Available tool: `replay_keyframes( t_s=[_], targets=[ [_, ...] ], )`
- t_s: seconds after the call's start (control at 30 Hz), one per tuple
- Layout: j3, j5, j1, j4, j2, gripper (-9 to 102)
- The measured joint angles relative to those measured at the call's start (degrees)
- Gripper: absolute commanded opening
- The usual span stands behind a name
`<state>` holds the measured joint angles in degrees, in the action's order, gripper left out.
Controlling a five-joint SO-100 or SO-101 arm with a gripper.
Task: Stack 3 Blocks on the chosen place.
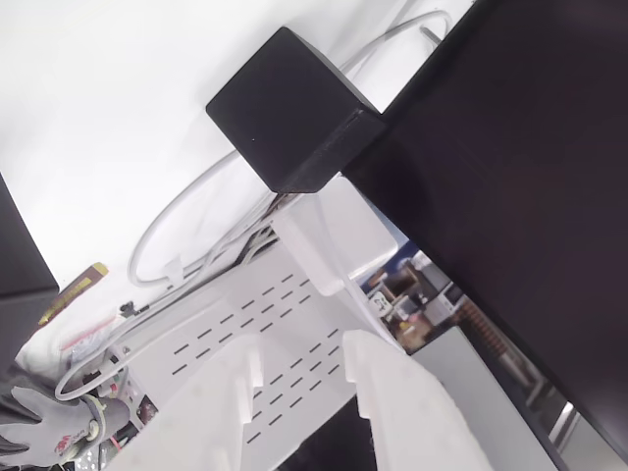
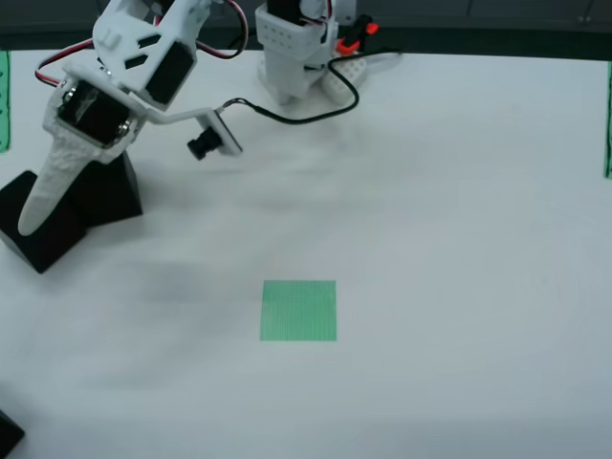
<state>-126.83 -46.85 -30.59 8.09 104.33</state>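
Hovering over the far left of the white table [image 2: 430, 191] in the overhead view, the gripper [image 2: 38, 206] is angled down at two black blocks [image 2: 72, 206] sitting touching each other near the table's left edge, its white finger overlapping the nearer one. From the camera riding on the arm, the two white fingers [image 1: 412, 412] stand apart with nothing between them, jaws parted, and one black cube [image 1: 294, 108] sits ahead of them, well beyond the tips. So nothing is held yet; I'd call this the approach to the first pick. To do it well, I reckon the arm wants to square its fingers to two flat faces of one cube, not a corner, and come down on the block that is free on its outer side, so the neighbour isn't dragged along. These cubes look wider than the fingers, so a full opening and a centred bite seem wise. The green striped square [image 2: 298, 310], the target, lies bare near the middle of the table, well apart from the blocks. A corner of another dark object [image 2: 8, 432] pokes in at the bottom left; I can't tell if it's a third block. The surface is plain, smooth white. Beyond it in the wrist view: grey cables [image 1: 177, 226], a white perforated bracket [image 1: 265, 334], a large dark panel [image 1: 520, 196] and a grey work glove [image 1: 49, 427].
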Motion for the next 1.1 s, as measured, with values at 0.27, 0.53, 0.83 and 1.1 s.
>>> replay_keyframes(
  t_s=[0.27, 0.53, 0.83, 1.1],
  targets=[
    [8.79, 2.11, 1.85, 6.59, -8.35, 12],
    [13.62, -9.4, 1.76, 4.04, -14.59, 22],
    [18.63, -27.77, 1.76, 2.02, -18.46, 29],
    [28.92, -41.66, 2.29, 2.46, -27.07, 33]
  ],
)
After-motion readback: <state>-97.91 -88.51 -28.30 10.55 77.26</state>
